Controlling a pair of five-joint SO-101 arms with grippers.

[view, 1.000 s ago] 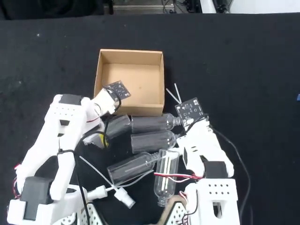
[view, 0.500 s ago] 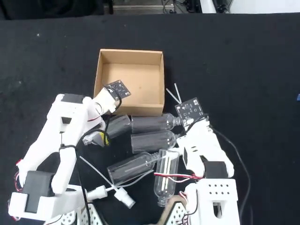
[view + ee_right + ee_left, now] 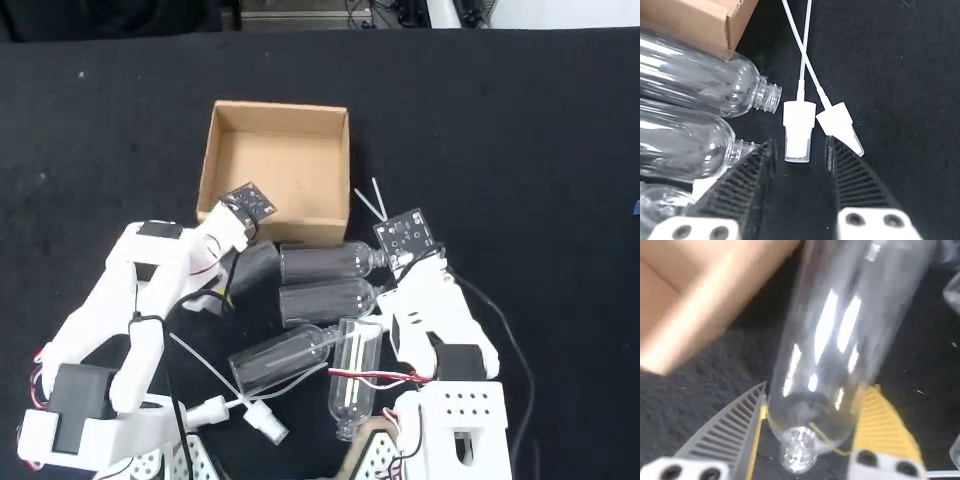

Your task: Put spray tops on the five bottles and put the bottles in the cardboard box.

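Note:
My left gripper (image 3: 817, 390) is shut on the neck end of a clear bottle (image 3: 840, 325), just in front of the cardboard box (image 3: 275, 175); in the high view this gripper (image 3: 240, 268) sits by the box's front wall. Several other clear bottles lie uncapped on the mat, two of them (image 3: 325, 262) (image 3: 325, 300) side by side. My right gripper (image 3: 800, 146) is open, low over the mat, with one white spray top (image 3: 799, 132) between its fingertips. A second spray top (image 3: 840, 125) lies beside it, their tubes crossing. Two more spray tops (image 3: 240, 412) lie near the front.
The box's front corner (image 3: 705, 20) is close to the open necks of two bottles (image 3: 765, 97). Two further bottles (image 3: 285, 358) (image 3: 355, 375) lie between the arm bases. Black mat (image 3: 500, 150) spreads open to the right and behind the box.
My left arm has come down a little and now has the bottle in its gripper. The right arm has stayed still.

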